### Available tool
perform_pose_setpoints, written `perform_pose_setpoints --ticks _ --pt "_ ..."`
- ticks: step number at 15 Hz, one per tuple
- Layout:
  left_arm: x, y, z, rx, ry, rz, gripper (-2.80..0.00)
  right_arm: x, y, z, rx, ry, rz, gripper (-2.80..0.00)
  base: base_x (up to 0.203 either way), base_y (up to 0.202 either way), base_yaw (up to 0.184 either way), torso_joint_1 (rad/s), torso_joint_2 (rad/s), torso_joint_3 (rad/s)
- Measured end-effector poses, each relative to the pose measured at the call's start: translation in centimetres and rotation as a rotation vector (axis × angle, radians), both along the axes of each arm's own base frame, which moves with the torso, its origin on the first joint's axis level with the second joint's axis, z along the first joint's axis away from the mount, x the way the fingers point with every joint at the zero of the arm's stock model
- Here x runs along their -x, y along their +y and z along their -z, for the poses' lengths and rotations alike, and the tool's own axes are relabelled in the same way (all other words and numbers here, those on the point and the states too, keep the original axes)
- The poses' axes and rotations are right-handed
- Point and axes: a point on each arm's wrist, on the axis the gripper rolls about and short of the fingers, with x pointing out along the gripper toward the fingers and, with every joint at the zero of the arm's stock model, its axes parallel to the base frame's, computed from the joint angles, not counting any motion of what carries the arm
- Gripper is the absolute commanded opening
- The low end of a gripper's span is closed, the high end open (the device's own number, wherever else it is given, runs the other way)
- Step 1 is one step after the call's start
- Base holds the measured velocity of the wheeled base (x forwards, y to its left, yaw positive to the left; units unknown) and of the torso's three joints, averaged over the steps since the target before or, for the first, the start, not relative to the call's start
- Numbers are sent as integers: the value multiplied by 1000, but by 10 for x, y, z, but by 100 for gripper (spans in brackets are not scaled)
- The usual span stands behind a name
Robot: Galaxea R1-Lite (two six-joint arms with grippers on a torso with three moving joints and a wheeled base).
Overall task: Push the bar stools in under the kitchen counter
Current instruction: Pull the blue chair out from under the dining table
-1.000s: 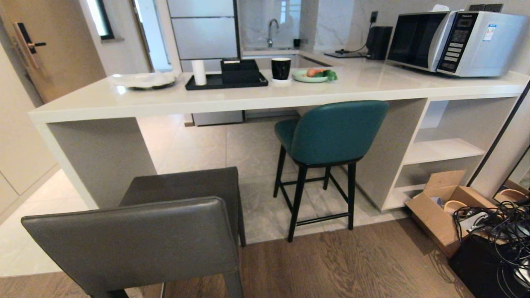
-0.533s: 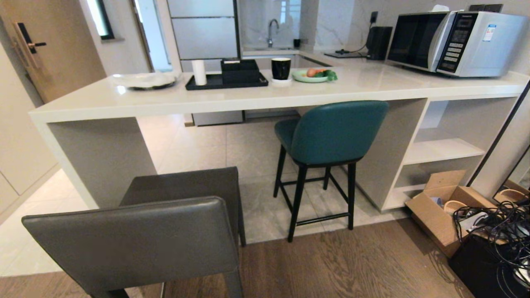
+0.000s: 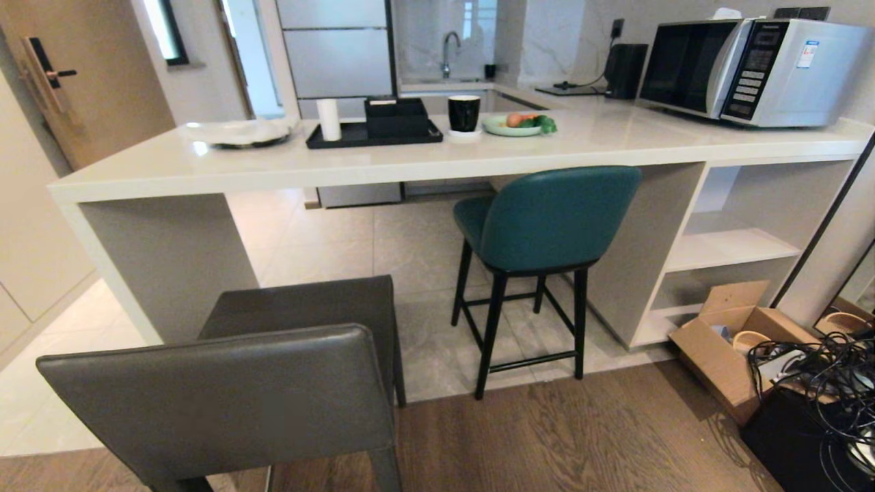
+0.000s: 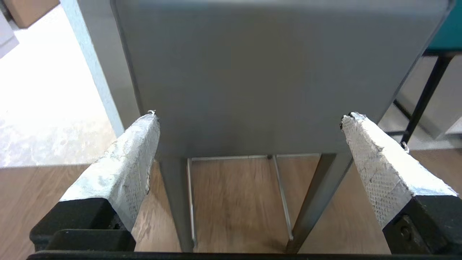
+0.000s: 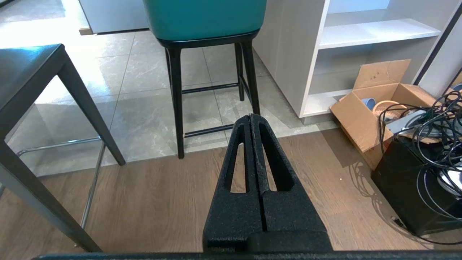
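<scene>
The left tool (image 4: pixel 249 117) has its taped fingers (image 4: pixel 122 162) spread wide apart, facing the back of the dark-grey stool (image 4: pixel 267 72) without touching it. The right tool (image 5: pixel 251 117) has its black fingers pressed together, holding nothing, above the wood floor (image 5: pixel 162 202) and pointing at the teal stool (image 5: pixel 205 21). The dark-grey stool (image 3: pixel 273 383) stands clear of the white kitchen counter (image 3: pixel 424 160). The teal stool (image 3: pixel 547 225) sits partly beneath the slab, beside the open shelves (image 3: pixel 731 246).

Two stools (image 3: pixel 547 225) on floor (image 3: pixel 547 437)
</scene>
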Motion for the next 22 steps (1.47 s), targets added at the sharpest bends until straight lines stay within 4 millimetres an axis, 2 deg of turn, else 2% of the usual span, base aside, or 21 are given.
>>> perform_pose_setpoints --ticks 6,7,22 --pt "0 0 1 2 1 -1 0 0 0 0 1 0 0 -280 0 0 0 0 0 0" --pt "0 0 0 6 -5 0 -280 0 0 0 0 0 0 -280 0 0 0 0 0 0" --pt "-2 0 1 6 -28 2 -280 0 0 0 -1 0 0 -280 0 0 0 0 0 0"
